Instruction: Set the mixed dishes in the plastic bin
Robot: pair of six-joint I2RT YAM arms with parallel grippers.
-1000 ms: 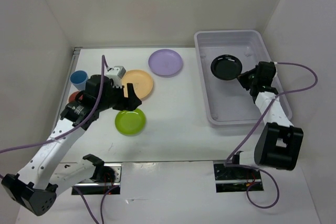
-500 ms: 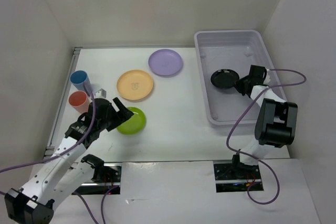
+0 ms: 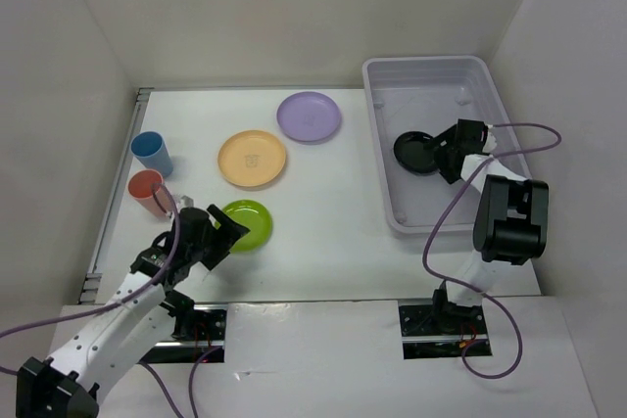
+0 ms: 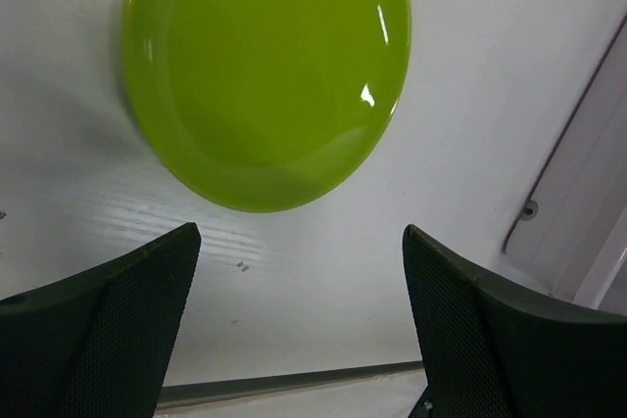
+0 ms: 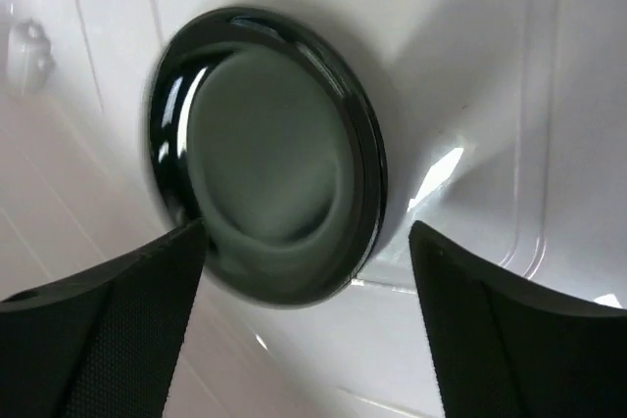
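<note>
The black plate [image 3: 415, 152] [image 5: 265, 154] sits inside the plastic bin [image 3: 377, 144], slightly blurred and tilted against the bin floor [image 5: 490, 95]. My right gripper [image 3: 449, 154] [image 5: 309, 320] is open just right of it, its fingers apart from the rim. The lime green plate [image 3: 247, 222] [image 4: 265, 66] lies on the table. My left gripper [image 3: 225, 234] [image 4: 299, 330] is open just short of its near-left edge, with nothing between the fingers. The pale orange plate [image 3: 253, 158], lavender plate [image 3: 310, 116], blue cup [image 3: 152, 152] and salmon-red cup [image 3: 148, 190] stand on the table.
White walls close in the table on the left, back and right. The salmon-red cup stands close to the left arm's wrist. A purple cable loops from each arm. The table's near edge and a metal strip [image 4: 529, 208] show in the left wrist view.
My right gripper has opened and let go of the black plate, which now rests lower in the bin. The left arm has drawn back toward the near edge, past the orange plate to the lime one.
</note>
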